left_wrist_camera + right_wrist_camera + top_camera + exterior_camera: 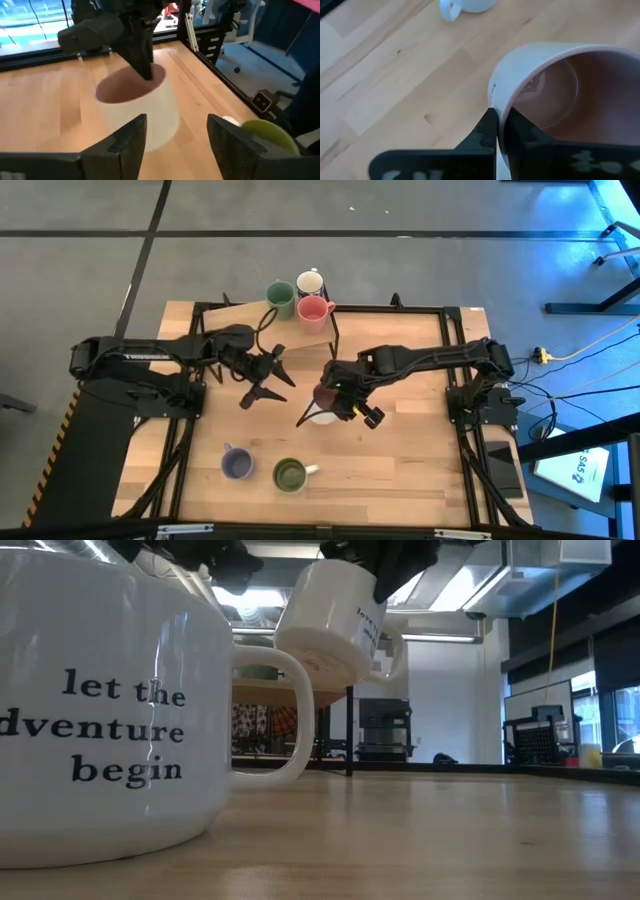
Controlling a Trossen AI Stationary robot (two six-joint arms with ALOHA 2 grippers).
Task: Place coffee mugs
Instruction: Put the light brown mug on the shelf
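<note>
The pale mug with a brown inside (324, 395) hangs tilted above the middle of the table in my right gripper (502, 132), which is shut on it. The low view shows this mug (335, 625) clear of the wood. My left gripper (268, 373) is open just left of it and touches nothing; its fingers (130, 142) stand before the mug (142, 107). Teal-green (280, 298), white (310, 282) and pink (315, 308) mugs stand on their bases at the far edge. The lavender-blue (237, 465) and green (290, 475) mugs stand near the near edge. My right gripper pinches the pale mug's rim (495, 95), one finger (520, 135) inside the cup and the other (487, 132) outside against the wall. The fingers come slanting down from the table's right. The mug is lifted clear and tilted, with its base (310, 655) off the table.
A white mug with dark lettering (110, 710) stands close to the low camera and fills the left of that view. Black frame rails (335, 330) run along the far side and down toward the middle. Bare wood (410, 450) lies on the right half of the table.
</note>
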